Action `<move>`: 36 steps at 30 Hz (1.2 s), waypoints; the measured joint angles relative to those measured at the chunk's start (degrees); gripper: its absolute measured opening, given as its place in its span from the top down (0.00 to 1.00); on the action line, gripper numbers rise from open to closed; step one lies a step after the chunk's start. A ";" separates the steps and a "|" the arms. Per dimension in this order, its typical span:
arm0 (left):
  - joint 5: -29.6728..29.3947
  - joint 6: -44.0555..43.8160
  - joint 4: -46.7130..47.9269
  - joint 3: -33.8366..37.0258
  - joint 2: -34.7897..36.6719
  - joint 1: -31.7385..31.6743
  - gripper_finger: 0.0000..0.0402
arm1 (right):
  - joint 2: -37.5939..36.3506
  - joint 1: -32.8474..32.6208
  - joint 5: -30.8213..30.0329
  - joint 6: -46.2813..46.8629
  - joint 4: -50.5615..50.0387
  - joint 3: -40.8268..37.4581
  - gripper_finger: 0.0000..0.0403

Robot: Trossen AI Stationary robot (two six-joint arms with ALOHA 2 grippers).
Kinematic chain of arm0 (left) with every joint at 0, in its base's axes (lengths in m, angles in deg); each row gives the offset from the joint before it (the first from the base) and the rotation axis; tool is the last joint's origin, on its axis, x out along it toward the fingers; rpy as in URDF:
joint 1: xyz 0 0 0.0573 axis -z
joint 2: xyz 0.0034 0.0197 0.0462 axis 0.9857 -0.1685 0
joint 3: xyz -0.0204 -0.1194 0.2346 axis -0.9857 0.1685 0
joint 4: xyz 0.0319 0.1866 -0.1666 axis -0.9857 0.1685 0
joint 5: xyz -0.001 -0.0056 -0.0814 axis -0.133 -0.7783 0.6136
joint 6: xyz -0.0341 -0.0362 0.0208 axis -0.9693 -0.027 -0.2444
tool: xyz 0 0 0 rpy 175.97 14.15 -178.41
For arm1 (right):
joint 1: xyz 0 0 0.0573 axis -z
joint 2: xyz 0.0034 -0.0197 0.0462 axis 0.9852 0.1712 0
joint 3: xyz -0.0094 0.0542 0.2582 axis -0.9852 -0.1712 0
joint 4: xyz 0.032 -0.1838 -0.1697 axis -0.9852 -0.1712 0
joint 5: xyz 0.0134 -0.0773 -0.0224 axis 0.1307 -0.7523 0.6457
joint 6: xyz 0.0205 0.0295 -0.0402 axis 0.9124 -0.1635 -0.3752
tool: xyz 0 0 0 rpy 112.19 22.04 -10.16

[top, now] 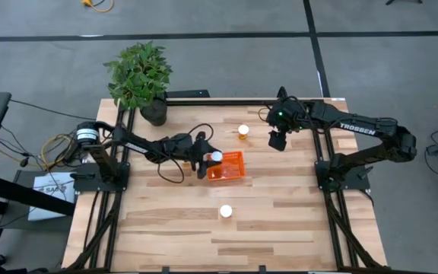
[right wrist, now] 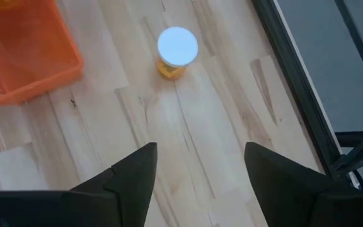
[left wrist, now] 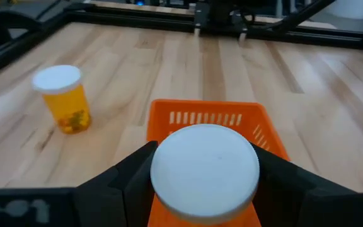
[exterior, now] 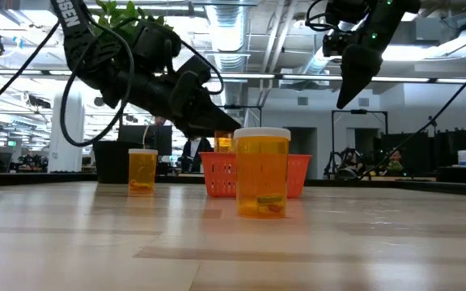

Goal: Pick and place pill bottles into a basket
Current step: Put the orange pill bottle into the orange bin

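Basket (top: 227,166) first, because that's our landmark: bright orange, mesh-sided, sitting near the middle of the wooden desk (top: 280,221). What's inside it is hard to call from any view; the left wrist view shows only its far wall and a strip of orange floor, the rest hidden behind a big white cap.

That cap belongs to the held bottle (left wrist: 205,173). The left hand (top: 206,162) hangs over the basket's left edge, its two dark fingers (left wrist: 128,183) pinching the bottle at either side, cap up. In the low view the bottle's orange body just peeks out below the hand, above the basket rim.

Now the loose ones. A bottle by the far edge (top: 243,131) stands upright on the desk, beyond the basket on the side away from the camera's foot, well apart from it. A near bottle (top: 226,211) stands upright on the opposite side of the basket, also well apart; the low view shows small pills lying in its bottom.

The right hand (top: 277,140) hovers high, off to the basket's right and just beside that far-edge bottle, fingers spread with nothing between them. A potted plant (top: 141,76) sits at the corner, far-left of the basket.
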 joint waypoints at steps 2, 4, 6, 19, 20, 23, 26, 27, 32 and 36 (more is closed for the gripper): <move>0.61 -0.32 0.08 -0.38 -0.46 -0.22 0.50 | 0.00 0.00 0.00 -0.02 -0.02 0.00 0.42; 0.65 -0.93 -0.33 -0.43 -0.97 -0.38 0.50 | 0.00 0.00 0.00 -0.04 -0.02 0.00 0.42; 0.74 -1.90 0.41 -0.36 -1.02 -0.56 0.50 | 0.00 0.00 0.00 -0.10 -0.02 0.00 0.42; 0.53 -1.90 3.17 -0.36 -1.02 -1.46 0.50 | 0.00 0.00 -0.07 -1.19 -0.01 0.00 0.42; 0.32 -1.88 3.41 -0.36 -1.02 -1.52 0.50 | 0.00 0.00 -0.09 -1.36 0.00 0.00 0.42; 0.33 -1.73 3.50 -0.36 -1.02 -1.61 0.50 | 0.00 0.00 -0.09 -1.54 -0.01 0.00 0.42; 0.33 -1.23 3.51 -0.36 -1.02 -1.61 0.50 | 0.00 0.00 -0.09 -1.57 0.00 0.00 0.42; 0.33 -1.03 3.54 -0.36 -1.02 -1.61 0.50 | 0.00 0.00 -0.09 -1.57 0.00 0.00 0.42; 0.29 -0.56 3.58 -0.36 -1.02 -1.61 0.50 | 0.00 0.00 -0.09 -1.57 -0.02 0.00 0.42; 0.04 0.07 3.60 -0.34 -1.02 -1.61 0.50 | 0.00 0.00 -0.09 -1.57 -0.01 0.00 0.42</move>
